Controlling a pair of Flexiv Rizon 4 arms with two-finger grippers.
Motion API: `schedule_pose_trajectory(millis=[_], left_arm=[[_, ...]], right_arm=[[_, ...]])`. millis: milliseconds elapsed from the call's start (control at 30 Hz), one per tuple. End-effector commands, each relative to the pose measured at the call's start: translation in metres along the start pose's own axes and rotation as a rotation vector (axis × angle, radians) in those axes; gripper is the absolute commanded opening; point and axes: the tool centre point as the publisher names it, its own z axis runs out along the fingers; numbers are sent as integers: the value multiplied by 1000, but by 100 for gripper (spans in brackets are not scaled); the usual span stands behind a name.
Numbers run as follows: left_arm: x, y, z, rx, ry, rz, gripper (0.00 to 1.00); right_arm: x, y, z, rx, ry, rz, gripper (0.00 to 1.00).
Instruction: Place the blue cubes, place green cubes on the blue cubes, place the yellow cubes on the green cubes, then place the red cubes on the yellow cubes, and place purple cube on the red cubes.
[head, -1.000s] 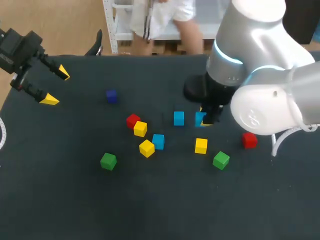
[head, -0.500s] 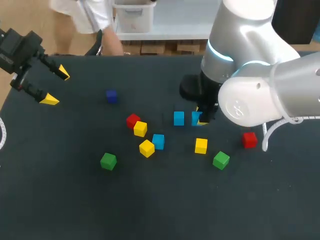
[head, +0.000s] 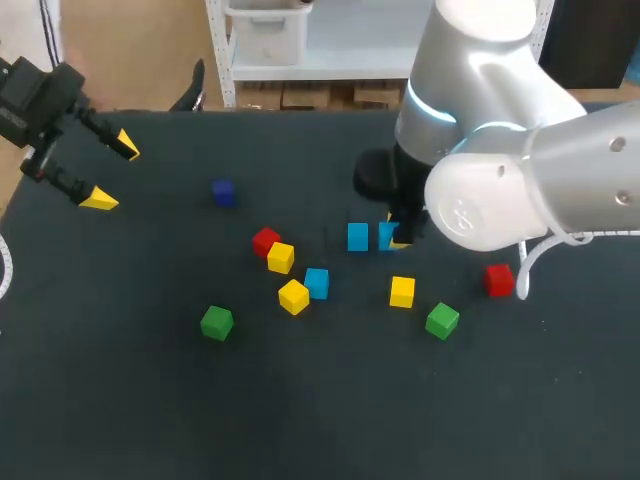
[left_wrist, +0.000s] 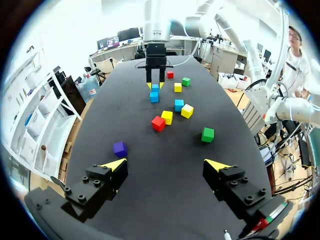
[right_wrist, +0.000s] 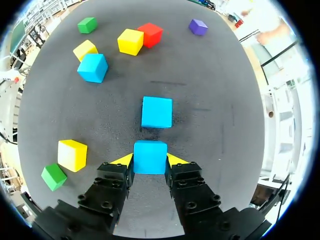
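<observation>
My right gripper (right_wrist: 150, 161) is shut on a blue cube (right_wrist: 150, 156), low over the table. Just ahead of it lies a second blue cube (right_wrist: 156, 112); the head view shows the held cube (head: 387, 236) right beside that one (head: 357, 237). A third blue cube (head: 316, 283) lies further left among yellow cubes (head: 293, 297) (head: 281, 257) and a red cube (head: 265, 241). Another yellow cube (head: 402, 291), a green cube (head: 442, 320) and a red cube (head: 499, 280) lie near my right arm. My left gripper (head: 112, 172) hangs open at the far left, holding nothing.
A purple cube (head: 223, 193) sits alone toward the back left, and a green cube (head: 216, 322) alone at the front left. From the left wrist view the purple cube (left_wrist: 119, 148) is the nearest thing ahead of the left gripper (left_wrist: 165, 164).
My right arm has carried the held blue cube leftward, closing the gap to the second blue cube. The left arm has stayed where it was.
</observation>
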Motion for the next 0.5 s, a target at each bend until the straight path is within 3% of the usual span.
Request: schedule_pose_trajectory(millis=[33,500], left_arm=[[0,1,0,1,1,1,100],[0,1,0,1,1,1,100]], right_arm=[[0,-2,2,-9,-1,1,0],[1,-3,5,-15,-1,4,0]])
